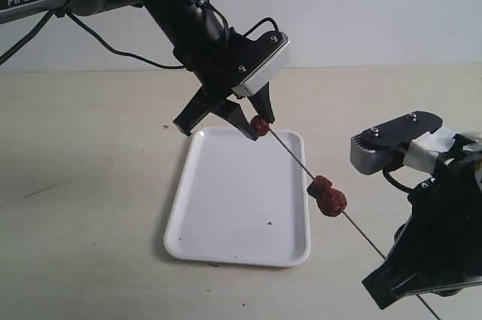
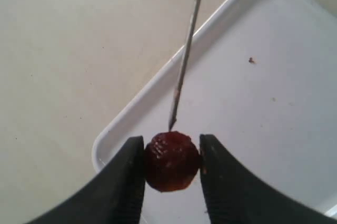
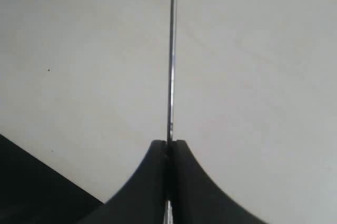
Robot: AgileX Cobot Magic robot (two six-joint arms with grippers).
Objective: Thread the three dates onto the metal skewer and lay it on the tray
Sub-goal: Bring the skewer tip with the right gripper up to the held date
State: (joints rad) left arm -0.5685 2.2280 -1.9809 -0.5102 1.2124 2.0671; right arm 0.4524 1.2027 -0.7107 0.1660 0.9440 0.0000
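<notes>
The third date (image 2: 171,162) is pinched in the left end effector (image 2: 171,147), which closes on it from both sides and holds it above the far edge of the tray (image 1: 226,214). The tip of the metal skewer (image 2: 184,60) meets this date's surface. Farther down the rod the other two dates (image 1: 327,196) are threaded, touching each other, just beyond the tray's right edge and above the tabletop (image 1: 90,169). The right end effector (image 3: 168,146) is pressed together on the skewer's other end and holds it slanted, off the tray's near right corner.
</notes>
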